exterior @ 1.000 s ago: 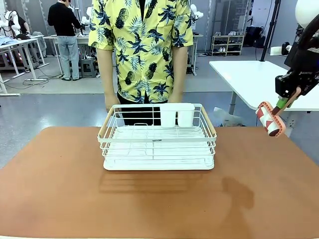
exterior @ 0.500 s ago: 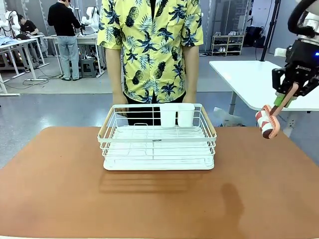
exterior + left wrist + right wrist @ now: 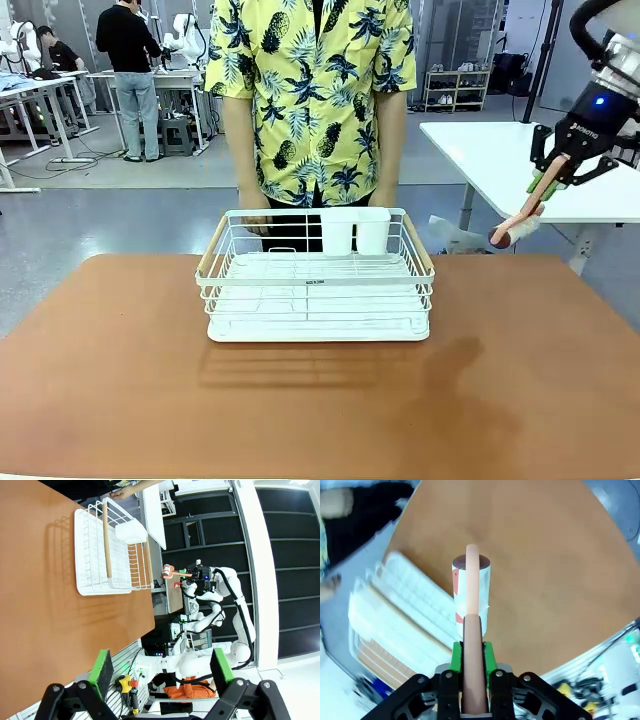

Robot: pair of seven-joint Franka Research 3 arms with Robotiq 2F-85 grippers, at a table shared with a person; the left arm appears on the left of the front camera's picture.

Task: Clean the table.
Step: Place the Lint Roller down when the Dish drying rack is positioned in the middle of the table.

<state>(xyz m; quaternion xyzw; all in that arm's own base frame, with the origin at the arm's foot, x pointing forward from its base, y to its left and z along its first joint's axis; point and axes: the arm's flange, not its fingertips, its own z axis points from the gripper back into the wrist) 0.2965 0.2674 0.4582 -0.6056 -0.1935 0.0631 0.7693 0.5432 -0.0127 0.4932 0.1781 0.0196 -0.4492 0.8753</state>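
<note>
The table (image 3: 520,400) spreads across the whole foreground in front of us, a wide reddish-brown top with rounded corners, matte and smooth. We judge it heavy, stiff and fixed in place: nothing to lift or take hold of, only a hard, even surface that a tool can travel over under light pressure. Its finish looks neither slippery nor fragile.

On its far middle stands a white wire dish rack (image 3: 318,285) with wooden side handles and two white cups at the back. We judge it light and rigid, best taken by a handle or the top rail if it must move. A person's hand (image 3: 254,222) rests near its far rim.

Above the table's far right corner, our right gripper (image 3: 552,178) is clamped on the pinkish handle of a lint roller (image 3: 512,228), whose red-and-white drum hangs clear of the surface. The roller looks light; its blurred head in the front view makes the tilt hard for us to judge.

Our left gripper (image 3: 159,674) hangs over the near edge with its jaws spread wide and nothing between the pads.
</note>
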